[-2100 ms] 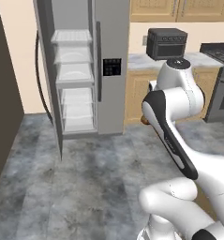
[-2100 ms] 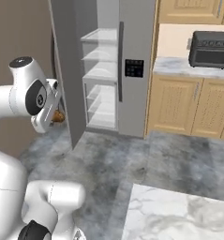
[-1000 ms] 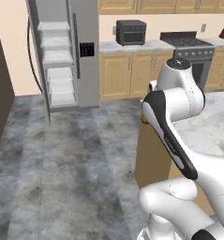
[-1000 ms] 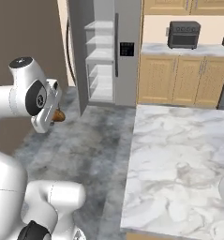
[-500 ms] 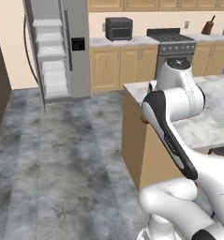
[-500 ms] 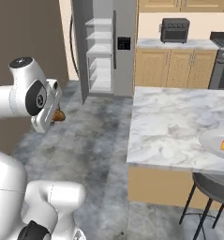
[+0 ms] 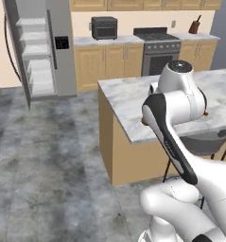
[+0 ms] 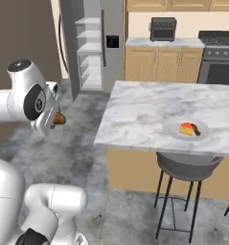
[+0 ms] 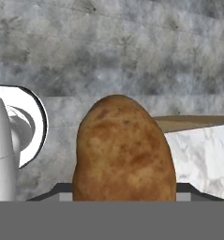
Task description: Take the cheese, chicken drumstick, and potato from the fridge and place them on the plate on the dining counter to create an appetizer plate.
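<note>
My gripper (image 8: 57,117) is shut on the potato (image 9: 123,150), a brown oval lump that stands large in the hand view and also shows as the potato (image 8: 60,118) beside my white forearm, above the floor and left of the dining counter (image 8: 144,107). On the counter's near right side lies the pale plate (image 8: 173,130) with the yellow-orange cheese (image 8: 185,128) and the dark chicken drumstick (image 8: 196,129) on it. The fridge (image 8: 89,45) stands open at the back left; it is also the fridge (image 7: 39,52) in the left base view. A corner of the marble counter (image 9: 202,159) appears beyond the potato.
A grey stool (image 8: 185,167) stands under the counter's near edge below the plate. Wood wall cabinets with a toaster oven (image 8: 163,28) and a stove (image 8: 219,64) run along the back. Grey stone floor (image 8: 82,158) lies between me and the island.
The base has driven and turned away from the fridge, so the whole scene shifted; the island now sits farther off and more central. The arm has kept its pose with the potato in its grip.
</note>
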Tool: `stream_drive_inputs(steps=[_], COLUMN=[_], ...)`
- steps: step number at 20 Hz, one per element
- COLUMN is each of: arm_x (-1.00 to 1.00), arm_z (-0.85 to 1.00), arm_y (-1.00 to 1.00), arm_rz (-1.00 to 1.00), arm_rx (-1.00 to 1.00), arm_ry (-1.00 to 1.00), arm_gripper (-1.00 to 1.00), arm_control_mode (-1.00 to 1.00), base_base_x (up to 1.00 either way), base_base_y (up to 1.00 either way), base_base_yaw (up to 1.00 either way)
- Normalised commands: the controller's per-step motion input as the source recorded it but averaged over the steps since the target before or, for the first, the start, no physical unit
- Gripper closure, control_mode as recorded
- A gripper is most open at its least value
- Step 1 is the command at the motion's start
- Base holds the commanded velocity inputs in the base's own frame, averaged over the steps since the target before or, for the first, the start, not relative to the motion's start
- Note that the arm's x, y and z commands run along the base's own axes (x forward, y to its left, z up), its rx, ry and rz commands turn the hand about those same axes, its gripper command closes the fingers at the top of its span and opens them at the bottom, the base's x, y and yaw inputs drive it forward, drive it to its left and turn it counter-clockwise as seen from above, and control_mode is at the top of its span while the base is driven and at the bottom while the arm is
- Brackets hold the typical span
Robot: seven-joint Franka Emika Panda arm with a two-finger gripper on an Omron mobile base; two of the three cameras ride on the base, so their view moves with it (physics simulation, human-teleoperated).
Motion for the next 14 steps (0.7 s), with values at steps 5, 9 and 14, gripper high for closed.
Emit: stream_drive_inputs(steps=[5,9,14], arm_x=[0.0,0.0,0.0], arm_z=[0.0,0.0,0.0], arm_y=[0.0,0.0,0.0], arm_rz=[0.0,0.0,0.0], arm_rx=[0.0,0.0,0.0], arm_ry=[0.0,0.0,0.0], arm_gripper=[1.0,1.0,1.0], arm_control_mode=[1.0,1.0,1.0], base_base_x=[0.02,0.18,0.46], base_base_y=[-1.0,-1.0,-0.87], base_base_yaw=[0.0,0.0,0.0])
